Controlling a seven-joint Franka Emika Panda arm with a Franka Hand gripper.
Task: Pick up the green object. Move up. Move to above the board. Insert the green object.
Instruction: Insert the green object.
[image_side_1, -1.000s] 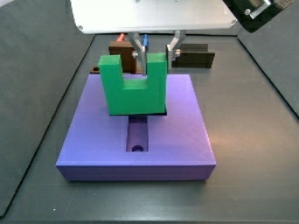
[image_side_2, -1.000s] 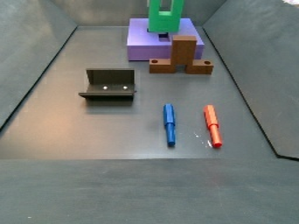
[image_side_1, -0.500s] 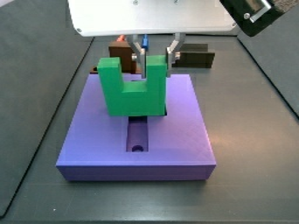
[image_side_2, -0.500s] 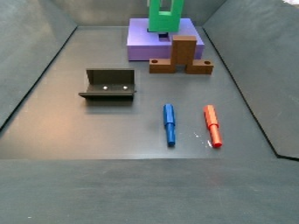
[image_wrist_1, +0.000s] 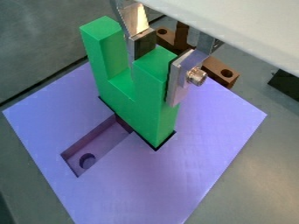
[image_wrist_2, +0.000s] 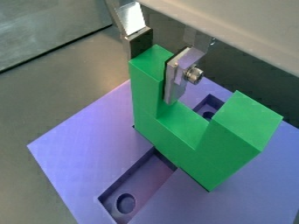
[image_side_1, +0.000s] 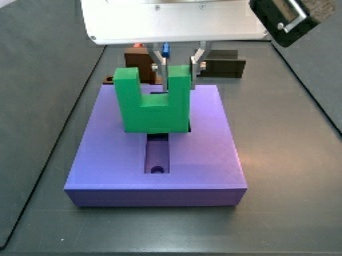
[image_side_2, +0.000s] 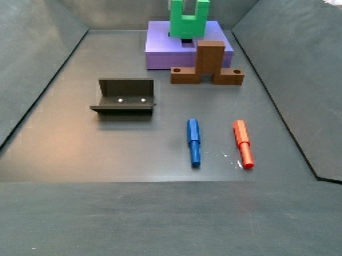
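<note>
Where the dark grey floor (image_side_2: 134, 150) runs to sloped walls, fixture (image_side_2: 124, 97), blue pen (image_side_2: 193, 141) and red pen (image_side_2: 243, 143) lie apart. Gripper (image_wrist_1: 162, 59) clamped on one prong of green object (image_side_1: 147, 102), upright at mouth of board (image_side_1: 214, 160) recess; arm body cropped, brown block (image_side_2: 209, 64) partly hidden behind.

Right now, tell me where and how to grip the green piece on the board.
Grip one upright prong of the green piece, coming straight down from above, fingers on its two flat opposite faces. It stands upright at the mouth of the board recess, prongs up, base still in view above the board. The gripper is already placed so, its plates flanking one prong in both wrist views; whether they press it is unclear.
</note>
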